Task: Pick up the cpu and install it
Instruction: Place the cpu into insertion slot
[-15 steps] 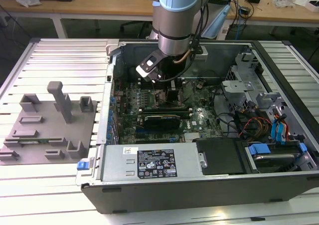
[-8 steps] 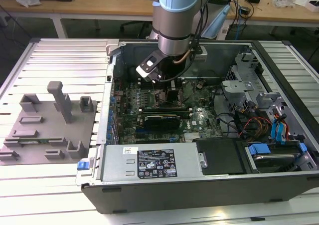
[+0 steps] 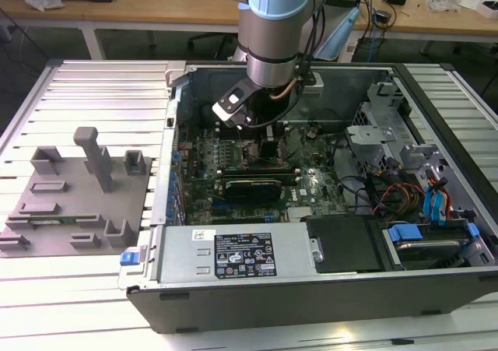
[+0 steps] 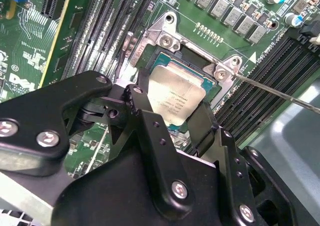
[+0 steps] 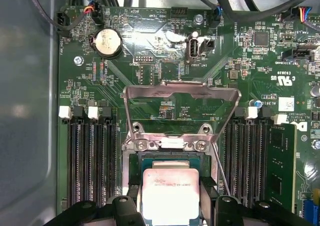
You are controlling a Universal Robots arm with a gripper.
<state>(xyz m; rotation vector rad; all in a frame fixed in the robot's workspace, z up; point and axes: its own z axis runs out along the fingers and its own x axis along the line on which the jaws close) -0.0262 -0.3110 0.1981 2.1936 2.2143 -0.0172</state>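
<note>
One arm (image 3: 272, 24) reaches down into one open computer case (image 3: 327, 296) lying on the slatted table (image 3: 70, 304). Its end effector (image 3: 264, 142) is low over the green board (image 3: 311, 187).

In both wrist views the end effector (image 4: 171, 104) (image 5: 171, 198) has its two black fingers (image 4: 142, 105) pressed against opposite edges of the single cpu (image 4: 177, 93) (image 5: 171, 183), pinching it. The cpu is at the socket (image 5: 134, 168), its pale top facing up. I cannot tell whether it is seated or just above. The socket's metal frame (image 5: 182, 90) stands flipped open, away from the fingers.

As for writing, the cpu's top carries a few lines of small dark print. The board is dotted with white lettering. The long silver box (image 3: 179, 250) along the case's near edge bears two labels, a big black-and-white one (image 3: 245, 254) and a small white one (image 3: 204, 235).

In the first wrist view I count one round silver battery (image 5: 107, 41) and four white latch tabs (image 5: 64, 111) at the ends of the black slots either side of the socket.

One grey tray (image 3: 74, 203) lies on the table on the exterior view's left, well apart from the arm.
</note>
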